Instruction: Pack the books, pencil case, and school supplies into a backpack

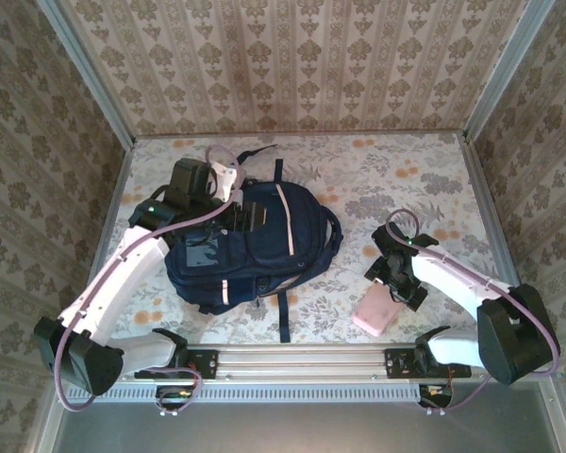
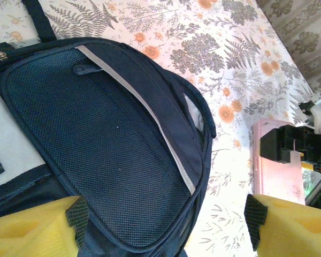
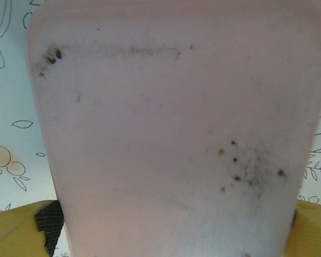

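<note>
Top external: pink pouch [image 1: 374, 316] slants near-left to far-right.

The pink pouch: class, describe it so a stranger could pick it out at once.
Find the big navy backpack on the floral table. To its right, near the front edge, the right gripper hangs over the pink pouch: a flat, pale pink rectangle, small and light where the backpack is bulky and dark.

Jaws apart: left arm [image 1: 123, 269], right arm [image 1: 453, 274]
</note>
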You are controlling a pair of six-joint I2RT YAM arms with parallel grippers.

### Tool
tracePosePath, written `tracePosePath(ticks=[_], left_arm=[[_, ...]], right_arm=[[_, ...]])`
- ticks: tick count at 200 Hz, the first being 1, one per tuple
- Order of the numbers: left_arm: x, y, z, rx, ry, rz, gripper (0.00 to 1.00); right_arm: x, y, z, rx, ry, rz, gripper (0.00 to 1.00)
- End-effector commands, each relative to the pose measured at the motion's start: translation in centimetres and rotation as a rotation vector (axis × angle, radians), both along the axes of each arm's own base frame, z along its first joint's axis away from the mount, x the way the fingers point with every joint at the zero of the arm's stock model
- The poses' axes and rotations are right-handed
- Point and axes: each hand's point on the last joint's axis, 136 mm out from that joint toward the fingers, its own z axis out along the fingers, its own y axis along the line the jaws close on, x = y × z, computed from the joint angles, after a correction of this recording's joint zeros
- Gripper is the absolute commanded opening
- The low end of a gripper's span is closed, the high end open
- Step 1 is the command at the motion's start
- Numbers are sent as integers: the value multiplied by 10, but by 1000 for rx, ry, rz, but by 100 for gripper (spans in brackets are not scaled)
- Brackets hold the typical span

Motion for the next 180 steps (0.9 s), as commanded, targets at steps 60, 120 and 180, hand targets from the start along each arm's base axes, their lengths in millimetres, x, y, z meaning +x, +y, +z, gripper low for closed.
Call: tracePosePath(ticks=[60, 120, 180], left_arm=[[-12, -29, -4, -117, 47, -47, 81], [-26, -72, -28, -143, 133, -94, 82], [-42, -151, -49, -329, 356, -187, 89]], right_arm=[[3, 17, -39, 69, 105, -19, 98], [21, 23, -12, 95, 16, -19, 86], [76, 58, 90, 324, -380, 53, 81]])
